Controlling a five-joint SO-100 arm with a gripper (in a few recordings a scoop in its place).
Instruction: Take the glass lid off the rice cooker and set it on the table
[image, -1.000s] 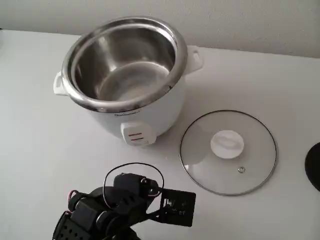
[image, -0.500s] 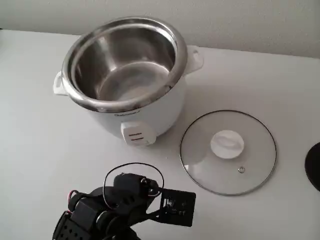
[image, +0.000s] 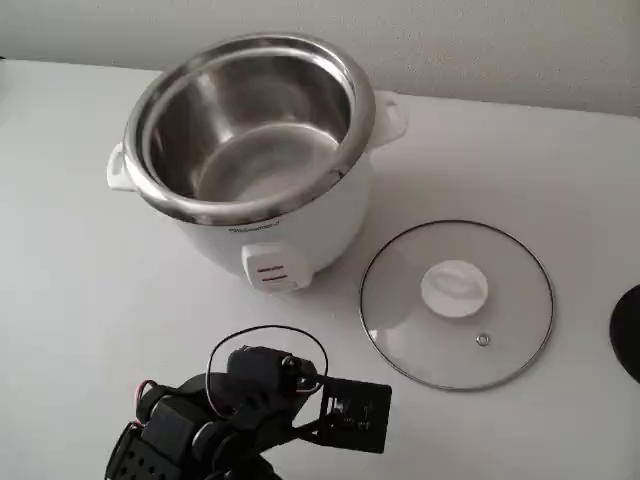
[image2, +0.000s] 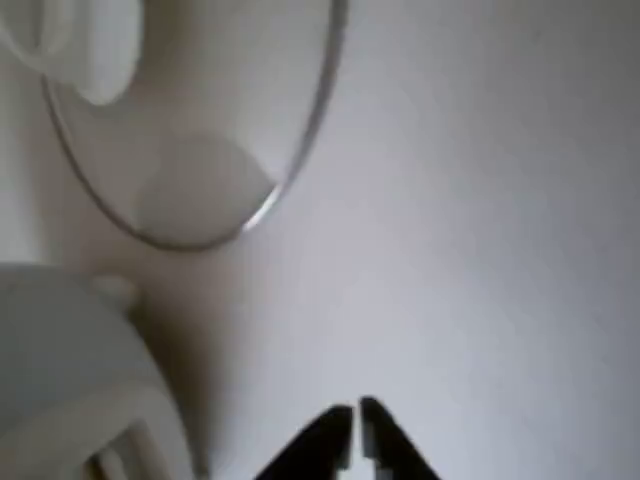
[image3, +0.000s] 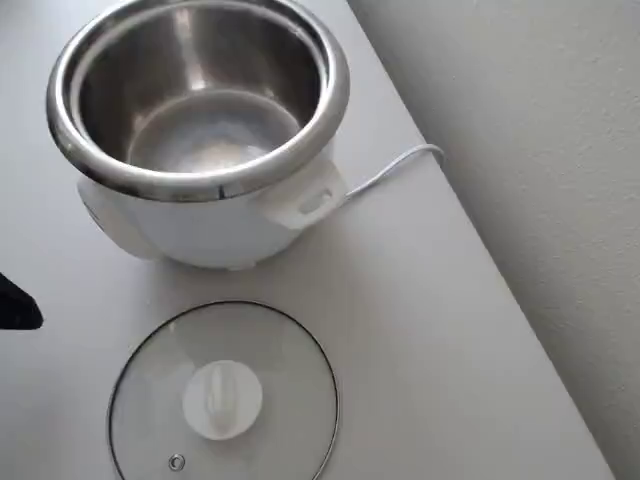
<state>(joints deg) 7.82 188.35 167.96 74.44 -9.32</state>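
Two things rest on the plain white table (image: 90, 290) below a pale wall (image3: 520, 130): the open rice cooker (image: 255, 150) and, just beside it, the glass lid (image: 456, 304), lying flat. My pincer (image2: 355, 425) is closed, empty.

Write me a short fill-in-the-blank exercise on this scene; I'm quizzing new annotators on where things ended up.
1. The glass lid lies flat on the ____, beside the rice cooker.
2. With the lid off, the cooker's steel inner pot looks ____.
3. The knob at the lid's centre is coloured ____.
4. In the wrist view the end effector holds ____ between its nearly closed fingertips.

Missing words: table; empty; white; nothing
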